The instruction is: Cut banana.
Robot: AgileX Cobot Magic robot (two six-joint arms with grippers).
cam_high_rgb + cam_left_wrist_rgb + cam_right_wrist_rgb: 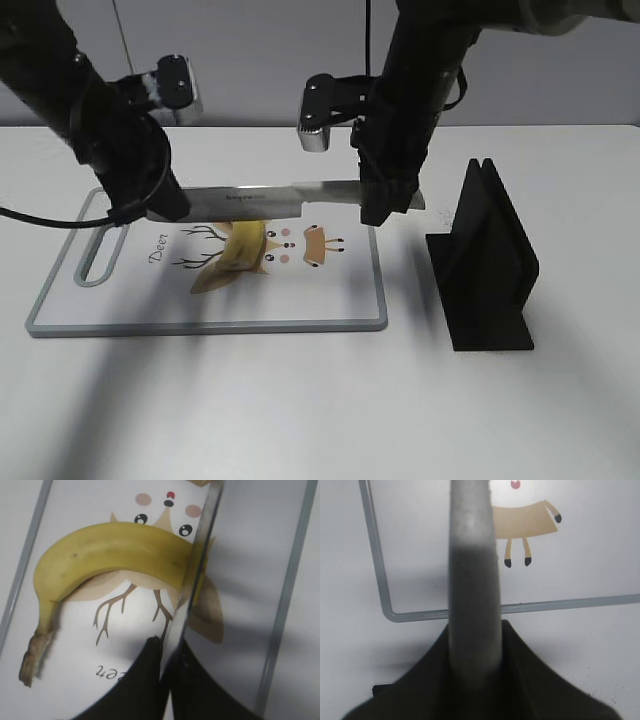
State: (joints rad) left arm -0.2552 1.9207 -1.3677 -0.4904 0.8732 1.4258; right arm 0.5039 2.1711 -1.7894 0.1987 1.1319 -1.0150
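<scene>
On the white table [300,410], a cutting board [300,310] with a grey rim and cartoon deer prints sits left of centre. Banana [240,255] lies on the board, roughly mid-board, unpeeled; from the left wrist camera it curves with the stem end at 8 o'clock and the far end toward 3 o'clock.

Knife [290,198] is held level above the board, blade running 9-to-3 across the exterior view, right over the banana. Both arms are on it:
- left gripper [160,205] is clamped on the end of the knife at 9 o'clock. In the left wrist view the fingers [145,680] are pinched around the blade [197,575], which is edge-on and crosses the banana near its 3 o'clock end. Edge is still above the peel, not touching it.
- right gripper [385,205] is clamped on the 3 o'clock end. Right wrist view shows the dark fingers [530,680] tight on either side of the blurred grey metal.

Black knife stand [485,270] is upright on the table at 3 o'clock from the board, near it but not touching.
</scene>
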